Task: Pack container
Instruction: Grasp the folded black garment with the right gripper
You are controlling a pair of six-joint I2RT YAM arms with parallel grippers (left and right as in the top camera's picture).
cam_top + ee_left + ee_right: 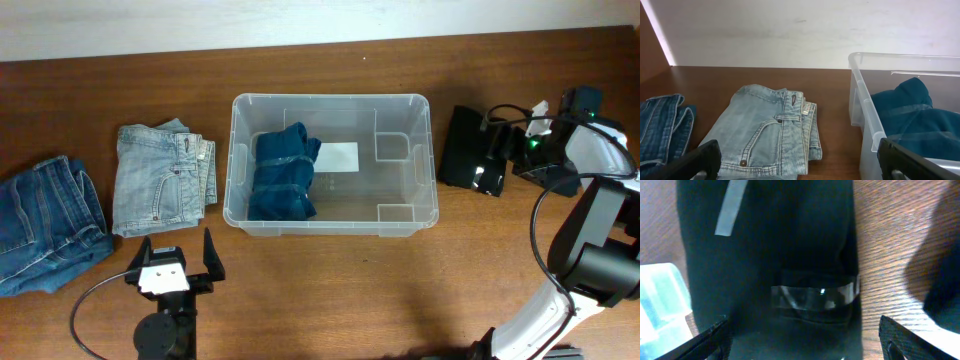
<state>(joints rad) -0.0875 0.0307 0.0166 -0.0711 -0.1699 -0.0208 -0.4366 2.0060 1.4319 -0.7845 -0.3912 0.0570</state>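
Observation:
The clear container [428, 150] stands mid-table with a white label [338, 157] on its base and a folded dark teal garment [285, 172] in its left half. My left gripper [175, 258] is open and empty at the front edge, below folded light blue jeans [160, 180]. The left wrist view shows the jeans [765, 135] ahead of my open jaws [797, 162] and the container's rim [865, 90] to the right. My right gripper [497, 152] is open over a folded black garment [468, 148]. In the right wrist view the garment [790, 245] lies between the jaws [802, 337].
Dark blue jeans [45, 225] lie at the table's far left, also in the left wrist view [662, 125]. A clear plastic corner [660, 305] shows left of the black garment. The right arm's body and cables [590, 210] fill the right side.

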